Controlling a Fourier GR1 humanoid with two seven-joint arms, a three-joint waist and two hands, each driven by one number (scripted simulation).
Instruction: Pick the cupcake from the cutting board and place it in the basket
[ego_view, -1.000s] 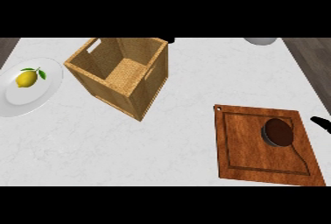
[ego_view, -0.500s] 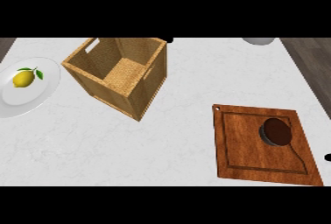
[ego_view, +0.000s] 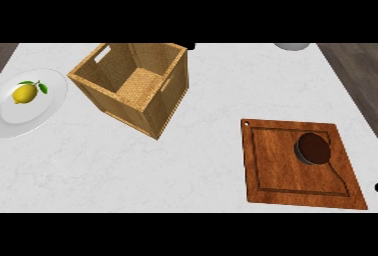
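On cutting board (ego_view: 295, 170) at 4 o'clock: cupcake (ego_view: 313, 148), ungrasped. Only a sliver of right hand visible, state unknowable. Next: reach, grasp, carry to basket (ego_view: 136, 85) at 11.

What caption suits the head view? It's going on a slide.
Cupcake on the cutting board at right, basket upper left, lemon on a plate at far left.

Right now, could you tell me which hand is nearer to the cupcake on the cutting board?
Right. A sliver of the right hand shows at the right edge, below-right of the cupcake; the left hand is not in view.
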